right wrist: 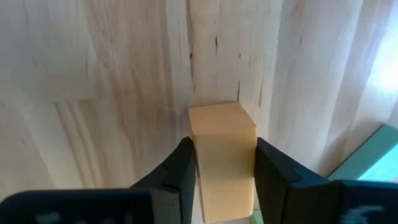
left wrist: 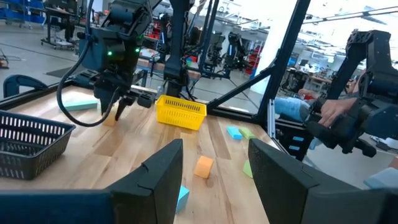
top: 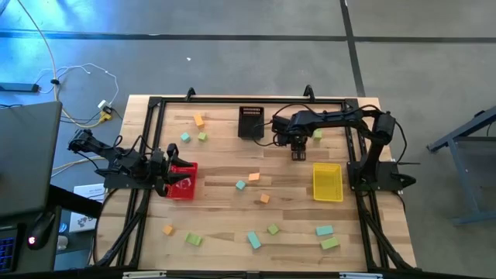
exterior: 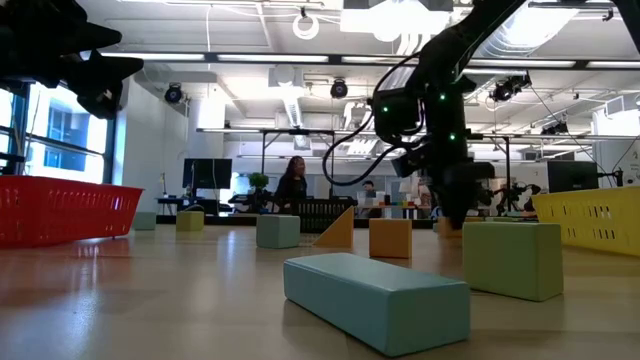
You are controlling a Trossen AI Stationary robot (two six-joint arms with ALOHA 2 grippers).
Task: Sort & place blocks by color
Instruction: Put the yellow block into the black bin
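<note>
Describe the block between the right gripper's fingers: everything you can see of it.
The orange block is a small, plain, matte piece, pale orange, with flat faces and fairly crisp edges. It rests on the light wooden table, near the black basket and behind the yellow basket. The right gripper comes down on it from above, and its two dark fingers press against opposite side faces. A teal block lies close beside it, not touching.

A robotics lab in an open industrial hall. Beyond the pale wooden desk stand more dark robot arms, computer monitors, seated people and exposed ceiling ducts.
</note>
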